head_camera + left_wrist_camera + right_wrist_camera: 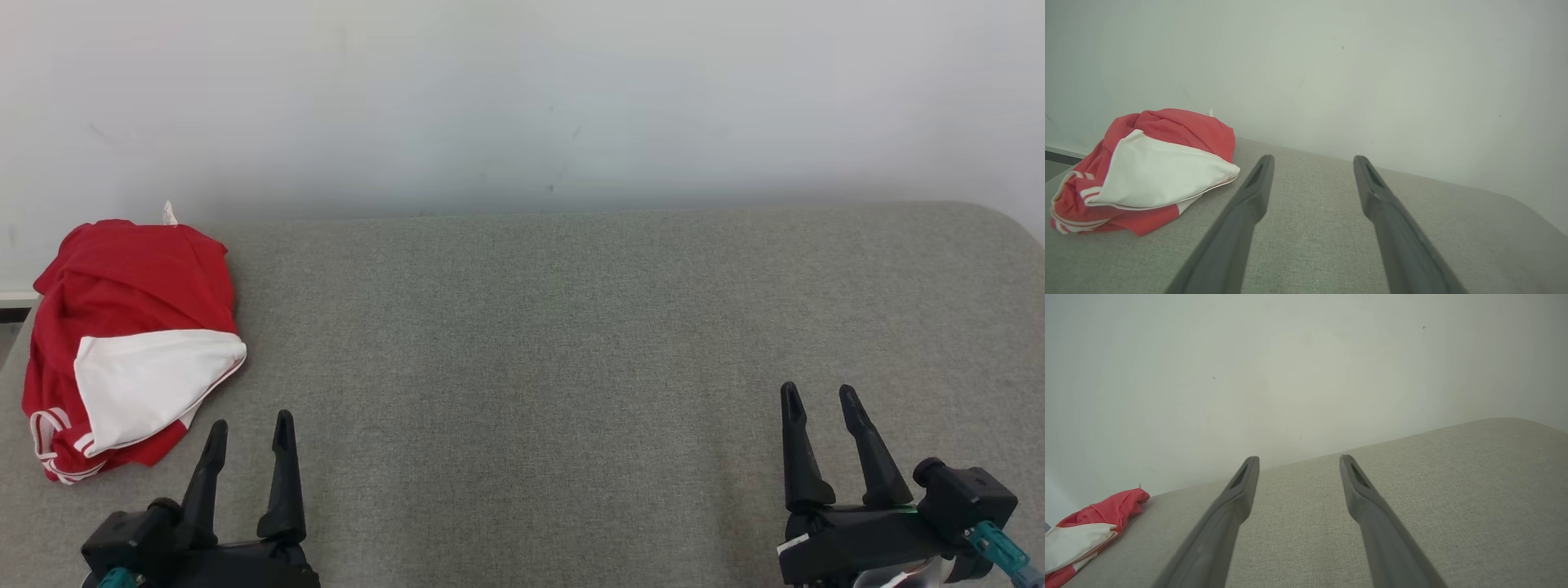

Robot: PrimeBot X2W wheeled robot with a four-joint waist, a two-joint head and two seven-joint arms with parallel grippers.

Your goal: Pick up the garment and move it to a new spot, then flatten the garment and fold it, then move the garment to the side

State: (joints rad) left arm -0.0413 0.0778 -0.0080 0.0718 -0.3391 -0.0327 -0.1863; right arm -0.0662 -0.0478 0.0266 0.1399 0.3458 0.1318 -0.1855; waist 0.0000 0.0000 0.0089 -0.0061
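Observation:
A crumpled red garment [122, 310] with a white panel and white stripes lies bunched at the far left of the grey cushioned surface [571, 343]. My left gripper [251, 426] stands open at the lower left, just right of and nearer than the garment, touching nothing. In the left wrist view the garment [1151, 171] sits left of the open gripper [1312, 160]. My right gripper [819, 394] is open at the lower right, far from the cloth. The right wrist view shows the open gripper [1298, 459] over bare fabric, with the garment [1090, 526] at its lower left.
A plain white wall [522, 98] rises directly behind the surface. The surface's left edge lies under the garment, and its far right corner [1004, 220] is rounded. A wide stretch of grey fabric spans between the two grippers.

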